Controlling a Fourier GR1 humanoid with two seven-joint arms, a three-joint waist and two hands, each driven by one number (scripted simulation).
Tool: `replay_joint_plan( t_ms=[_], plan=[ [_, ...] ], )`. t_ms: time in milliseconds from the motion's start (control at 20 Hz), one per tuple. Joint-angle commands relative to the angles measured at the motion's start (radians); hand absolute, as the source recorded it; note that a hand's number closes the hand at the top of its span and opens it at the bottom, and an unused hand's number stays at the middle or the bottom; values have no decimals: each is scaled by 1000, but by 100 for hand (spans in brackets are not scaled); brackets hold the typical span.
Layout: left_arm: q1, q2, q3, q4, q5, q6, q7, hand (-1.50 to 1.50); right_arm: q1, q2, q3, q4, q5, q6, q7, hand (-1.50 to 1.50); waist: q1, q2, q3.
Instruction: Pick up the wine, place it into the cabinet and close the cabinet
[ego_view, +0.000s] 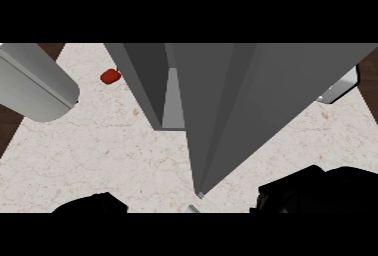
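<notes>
No legible text, label, brand, number or sign appears on any surface in the head view. The grey cabinet (244, 100), the marbled counter (88, 160), the small red object (110, 76) and the grey cylindrical body (33, 82) at the upper left all carry plain, unmarked faces.

One head view looks steeply down on the counter (88, 150). The cabinet (244, 100) rises close toward the lens. No second view shares the scene.
</notes>
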Motion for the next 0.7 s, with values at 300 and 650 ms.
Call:
replay_joint_plan(
  t_ms=[300,650],
  plan=[
    [231,235,389,-12,248,-323,-123,150,-145,114,264,97,42,-99,74,150,11,-2,-2],
    [339,333,576,64,381,-545,-127,150,-378,116,346,419,117,-263,-96,150,32,2,-2]
  ],
)
